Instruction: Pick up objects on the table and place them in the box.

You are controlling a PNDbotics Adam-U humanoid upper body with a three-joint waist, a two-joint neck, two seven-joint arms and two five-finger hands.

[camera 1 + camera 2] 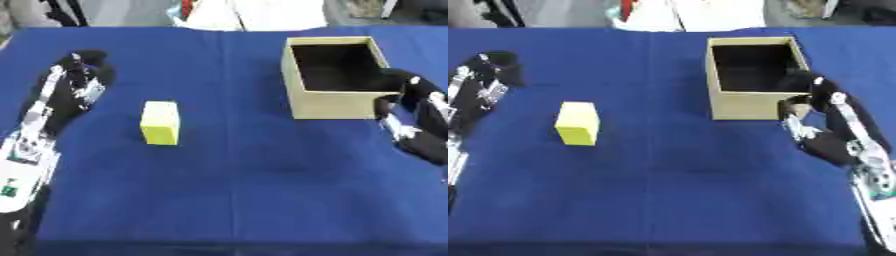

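Nearest us the blue table (262,200) lies bare across the lower half of the frame, and we have nothing in hand. Coming up the right edge, our right hand (820,117) sits at the box's near right corner, fingers curled in and holding nothing, as far as we can see; whether it touches the wall we cannot tell. Left of centre sits the block (161,122), a small yellow cuboid, plain faces, top lighter than the near side, standing squarely on the cloth and well apart from the box. Up the left edge, our left hand (79,82) hangs above and left of the block, near it but not on it; its fingers look bent and empty, clamped on nothing. We judge we are at the reach: the block is the only loose thing we see, and the left hand is the closer one. Next it calls for opening the fingers, dropping onto the block's sides, then carrying it right. Farther back, upper right of the frame, the box (328,105) waits, tan cardboard, open top, dark inside, nothing visible in it.
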